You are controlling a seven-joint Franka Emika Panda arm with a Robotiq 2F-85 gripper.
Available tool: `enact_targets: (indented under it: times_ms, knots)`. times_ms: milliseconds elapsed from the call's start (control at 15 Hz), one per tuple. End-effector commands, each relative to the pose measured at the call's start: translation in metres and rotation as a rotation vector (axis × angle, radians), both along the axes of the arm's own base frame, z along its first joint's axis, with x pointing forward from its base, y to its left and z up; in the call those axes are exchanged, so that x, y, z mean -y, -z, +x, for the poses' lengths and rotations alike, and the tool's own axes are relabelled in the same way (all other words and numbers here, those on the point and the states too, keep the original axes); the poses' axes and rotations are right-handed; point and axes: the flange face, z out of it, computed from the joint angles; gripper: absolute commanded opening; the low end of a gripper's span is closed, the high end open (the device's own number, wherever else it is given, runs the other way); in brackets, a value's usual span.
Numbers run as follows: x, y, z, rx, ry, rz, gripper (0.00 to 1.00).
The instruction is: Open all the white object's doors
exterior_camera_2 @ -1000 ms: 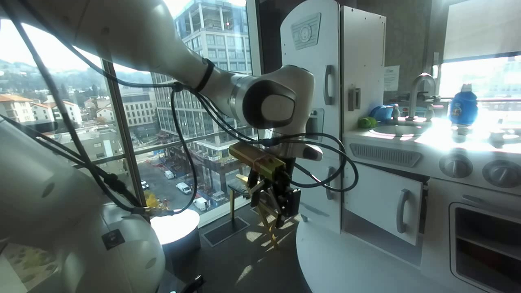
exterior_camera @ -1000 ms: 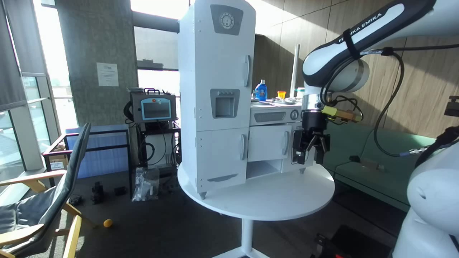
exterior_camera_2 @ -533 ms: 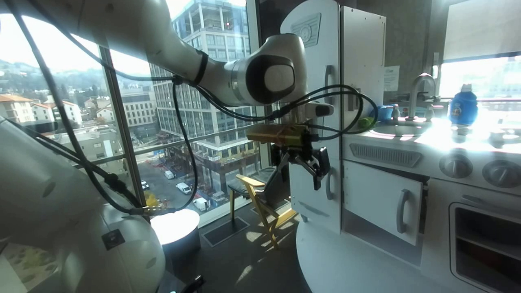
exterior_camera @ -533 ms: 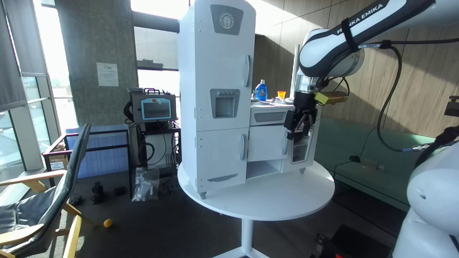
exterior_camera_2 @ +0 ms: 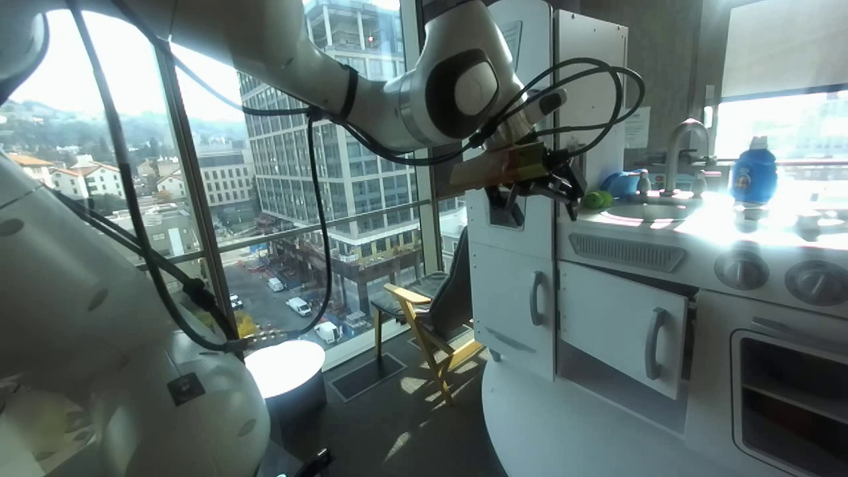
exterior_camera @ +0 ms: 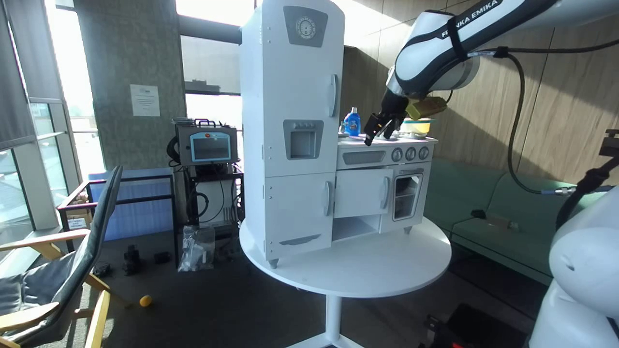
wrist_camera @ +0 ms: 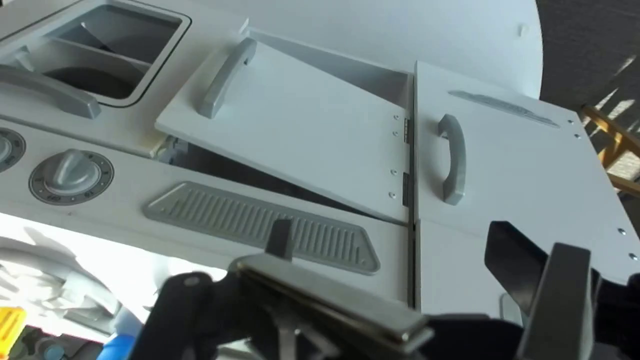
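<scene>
The white object is a toy kitchen with a tall fridge. The fridge's upper door [exterior_camera: 312, 82] and lower door [exterior_camera: 297, 212] are shut; each has a grey handle. The cabinet door [exterior_camera: 360, 193] stands ajar in both exterior views and in the wrist view [wrist_camera: 300, 125]. The oven door [exterior_camera: 407, 198] with a window looks shut. My gripper [exterior_camera: 378, 139] is open and empty, tilted, at about countertop height to the right of the fridge. In an exterior view the gripper [exterior_camera_2: 543, 211] overlaps the fridge front and hides part of it. Its fingers are wide apart in the wrist view [wrist_camera: 395, 240].
The kitchen stands on a round white table [exterior_camera: 377, 270]. A blue bottle [exterior_camera: 352, 122] and a faucet [exterior_camera_2: 689, 142] are on the countertop. A chair [exterior_camera: 63, 270] stands on the floor. Cables [exterior_camera_2: 596, 99] loop from the arm near the fridge.
My gripper has risen from in front of the oven to countertop height, moved toward the fridge and tilted. It stays open. The doors have not visibly moved.
</scene>
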Motion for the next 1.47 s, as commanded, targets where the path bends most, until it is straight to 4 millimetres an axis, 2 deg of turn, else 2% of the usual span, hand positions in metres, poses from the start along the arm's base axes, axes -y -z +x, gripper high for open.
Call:
enact_targets:
  times_ms: [0,267,400,533,933,1133,1400]
  knots:
    - [-0.016,-0.032,0.002,0.162,-0.097,-0.053,1.0]
    - [-0.049,-0.064,-0.02,0.281,-0.192,-0.119,1.0]
    - [-0.064,-0.078,-0.024,0.329,-0.232,-0.13,1.0]
    - [-0.081,-0.082,-0.022,0.336,-0.268,-0.109,1.0]
    - [-0.13,-0.076,-0.005,0.383,-0.385,-0.111,1.0]
    - [-0.129,-0.079,0.009,0.444,-0.353,-0.155,1.0]
    - [-0.112,-0.073,0.025,0.443,-0.288,-0.199,1.0]
